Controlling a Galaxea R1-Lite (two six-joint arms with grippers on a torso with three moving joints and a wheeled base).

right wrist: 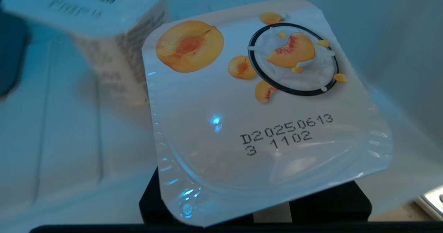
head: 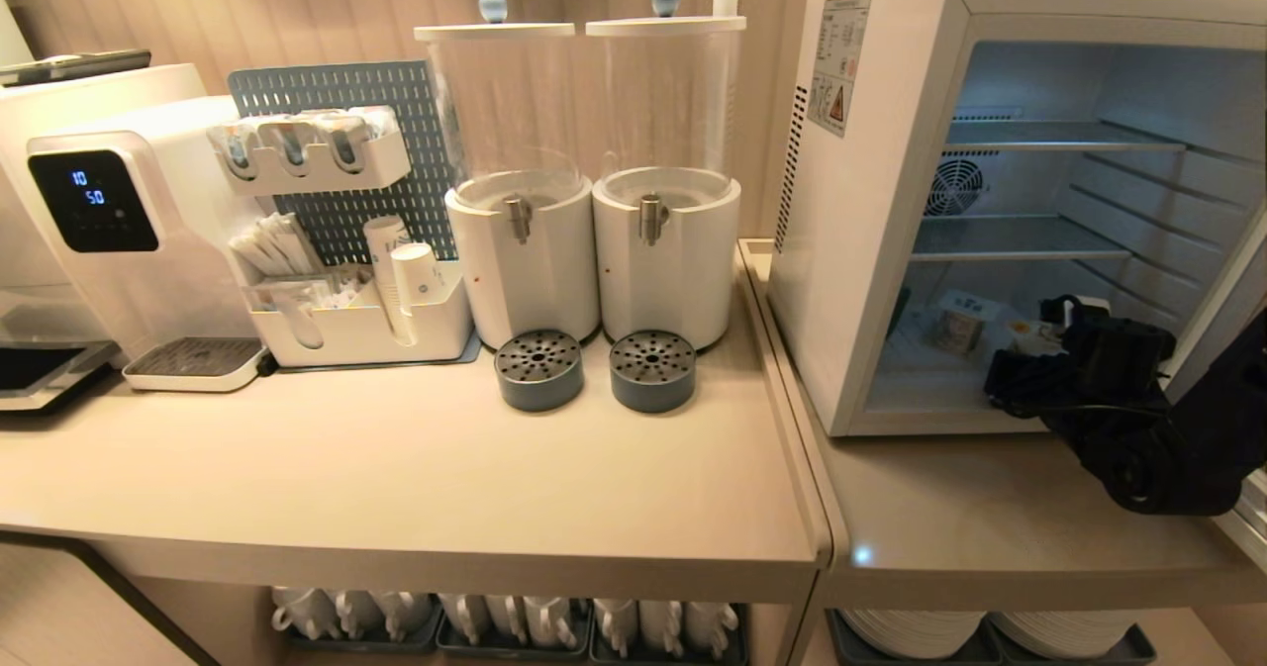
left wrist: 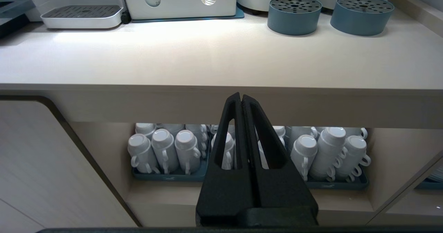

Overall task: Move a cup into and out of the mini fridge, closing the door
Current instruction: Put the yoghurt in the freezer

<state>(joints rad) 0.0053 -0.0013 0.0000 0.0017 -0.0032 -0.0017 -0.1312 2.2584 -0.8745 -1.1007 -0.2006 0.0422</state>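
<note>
1. The cup [right wrist: 263, 98], a foil-lidded peach yogurt pot, sits between the right gripper's [head: 1039, 369] jaws, which are narrowed onto it, low inside the mini fridge [head: 881, 250].
2. A carton [head: 958, 328] stands just beside it, at ten o'clock.
3. The door [head: 1222, 320] hangs open at three o'clock.
4. The left gripper [left wrist: 241, 103], jaws pressed together, idles below the tabletop [head: 396, 468] edge.
5. Judged so: whether the cup is going in or coming out cannot be told; closing the door remains.
</note>
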